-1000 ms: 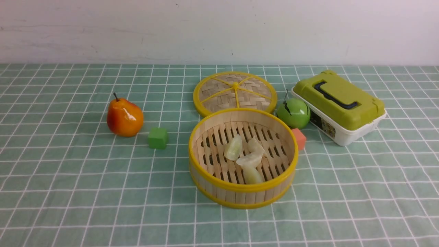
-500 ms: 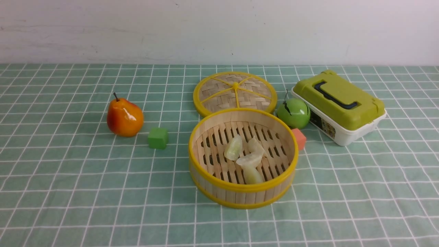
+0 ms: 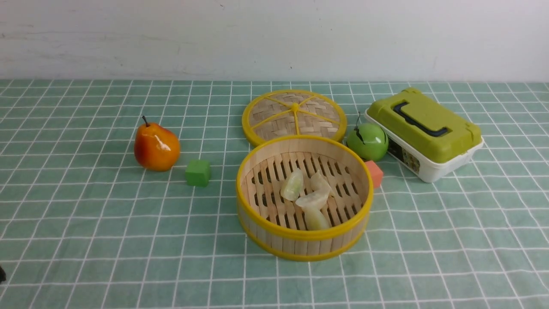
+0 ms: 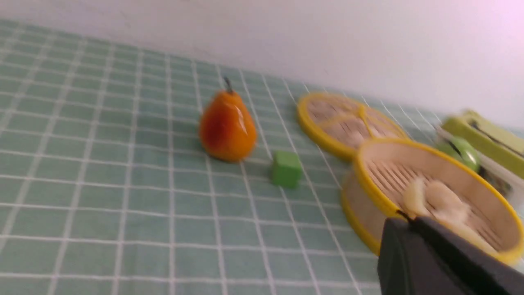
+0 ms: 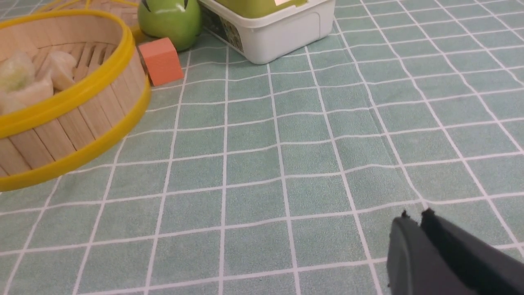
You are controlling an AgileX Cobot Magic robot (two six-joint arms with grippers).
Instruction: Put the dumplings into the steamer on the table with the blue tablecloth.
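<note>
On the pale teal-green checked tablecloth [image 3: 85, 223] covering the tabletop, going from left to right, stand a glossy orange-red pear [image 3: 156, 147], a small green cube [image 3: 197, 172], the round bamboo steamer with yellow rims [image 3: 274, 234], its flat woven yellow-spoked lid [image 3: 294, 112] just behind, then a small orange cube [image 3: 374, 173] touching the steamer's right wall, a green apple [image 3: 367, 141] and a green-lidded white plastic box [image 3: 424, 131]. The pale, glossy pleated dumplings [image 3: 309, 195] lie clustered together on the slatted base, slightly right of its centre; none shows loose on the cloth, so the task looks complete and nothing seems left to fetch. The left gripper [image 4: 409, 221] hangs well back on the near left, the steamer ahead and to its right, its jaws pressed together with nothing between them. The right gripper [image 5: 414, 216] sits low over bare cloth, the steamer ahead to its left; its jaws are all but closed and empty.
</note>
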